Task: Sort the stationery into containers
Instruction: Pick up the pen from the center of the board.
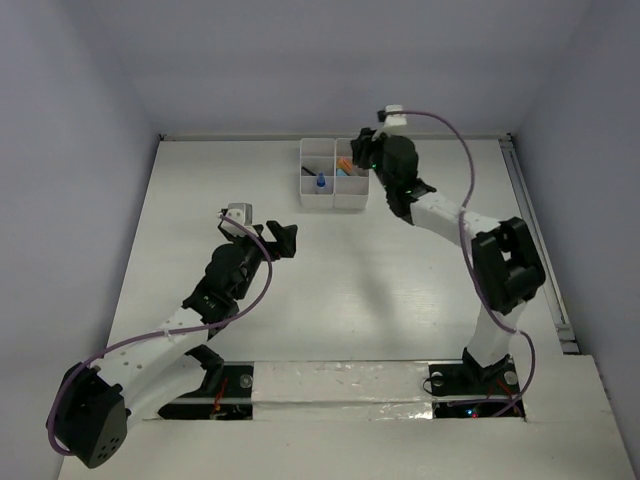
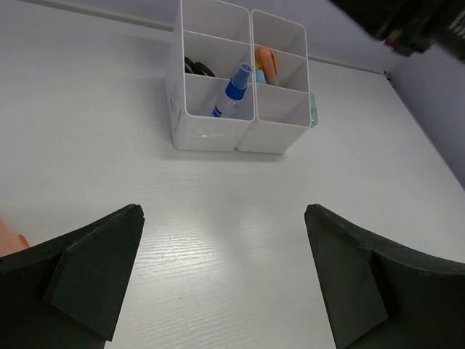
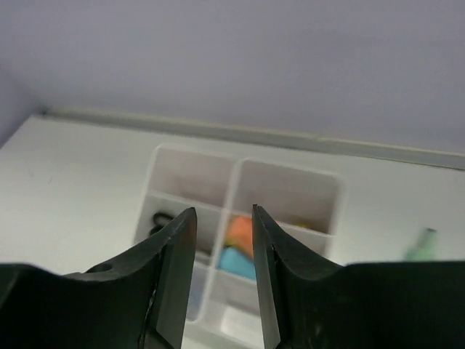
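A white compartment organizer (image 1: pixel 312 195) stands at the far middle of the table. In the left wrist view the organizer (image 2: pixel 207 134) holds a blue spray bottle (image 2: pixel 234 91), an orange and blue item (image 2: pixel 264 65) and a black item (image 2: pixel 197 69). My right gripper (image 1: pixel 357 152) hovers over the organizer's right half; in its wrist view the gripper (image 3: pixel 224 211) is slightly open and empty, above the orange item (image 3: pixel 240 233). My left gripper (image 1: pixel 284 240) is wide open and empty over bare table, well short of the organizer.
A small green object (image 3: pixel 421 246) lies just right of the organizer, also visible as a green object (image 2: pixel 313 113) in the left wrist view. An orange thing (image 2: pixel 9 240) shows at that view's left edge. Walls enclose the table on three sides.
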Action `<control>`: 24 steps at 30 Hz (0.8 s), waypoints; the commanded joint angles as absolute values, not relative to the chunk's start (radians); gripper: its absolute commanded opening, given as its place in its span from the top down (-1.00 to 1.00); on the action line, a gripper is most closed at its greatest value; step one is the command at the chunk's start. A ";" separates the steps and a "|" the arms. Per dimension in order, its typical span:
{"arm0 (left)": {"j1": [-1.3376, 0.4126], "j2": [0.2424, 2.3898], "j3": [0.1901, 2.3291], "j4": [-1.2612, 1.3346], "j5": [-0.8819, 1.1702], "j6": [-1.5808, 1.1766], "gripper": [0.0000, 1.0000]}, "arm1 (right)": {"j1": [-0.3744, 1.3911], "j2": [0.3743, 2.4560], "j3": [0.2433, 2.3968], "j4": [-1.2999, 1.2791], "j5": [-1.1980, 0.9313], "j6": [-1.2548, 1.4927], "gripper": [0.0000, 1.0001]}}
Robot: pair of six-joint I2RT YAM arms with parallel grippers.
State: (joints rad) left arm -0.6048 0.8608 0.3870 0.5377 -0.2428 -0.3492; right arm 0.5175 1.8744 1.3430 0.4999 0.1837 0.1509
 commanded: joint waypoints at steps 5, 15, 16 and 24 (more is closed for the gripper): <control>-0.606 0.856 0.385 0.581 -0.216 -0.345 -0.83 | 0.261 1.894 1.416 0.125 0.230 0.336 -0.06; -0.606 0.864 0.390 0.578 -0.224 -0.342 -0.83 | 0.229 2.235 1.810 -0.314 0.161 0.259 -0.67; -0.606 0.865 0.390 0.577 -0.224 -0.341 -0.83 | 0.229 2.249 1.828 -0.328 0.160 0.256 -0.67; -0.606 0.876 0.394 0.577 -0.215 -0.342 -0.84 | 0.229 2.310 1.868 -0.371 0.130 0.275 -0.45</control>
